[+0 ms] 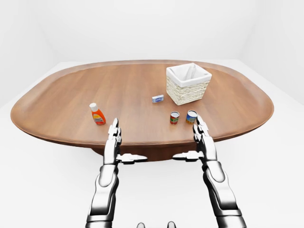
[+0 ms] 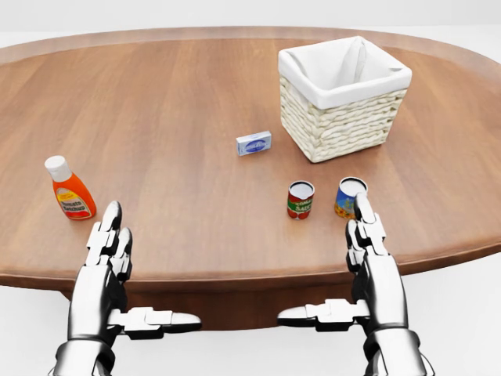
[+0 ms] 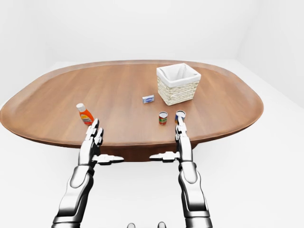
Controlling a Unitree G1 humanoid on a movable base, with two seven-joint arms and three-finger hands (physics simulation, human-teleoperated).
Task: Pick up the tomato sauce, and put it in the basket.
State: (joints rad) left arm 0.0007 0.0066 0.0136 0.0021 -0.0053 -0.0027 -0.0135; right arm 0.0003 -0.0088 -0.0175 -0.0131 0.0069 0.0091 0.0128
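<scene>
two hands up and nothing in either of them. the left hand [image 2: 109,258] hovers at the near edge of the counter [image 2: 180,102], fingers straight and spread, thumb stuck out sideways, and the right hand [image 2: 372,258] mirrors it on the right, just as open.

the tomato sauce can [image 2: 300,199], red with a green band, stands upright near the right hand, a little to its left and farther in. just beside it on the right sits a second can with a blue and yellow label [image 2: 350,196], and the right fingertips overlap that one in the head view, so watch out. the wicker basket [image 2: 344,117] with its white liner waits farther back, behind both cans.

my call: we're at the reach. the right hand looks the natural choice. it should angle in from the left of the blue can, fingers kept wide until they straddle the red one, or the neighbour could get knocked over. a round can may roll if tipped, so a square side grip around the middle seems safest.

elsewhere, an orange bottle with a white cap [image 2: 70,190] stands far left by the left hand, and a small blue and white box [image 2: 254,143] lies mid-counter. the counter is a big oval of warm brown wood with a raised lip, the room plain white all round.
</scene>
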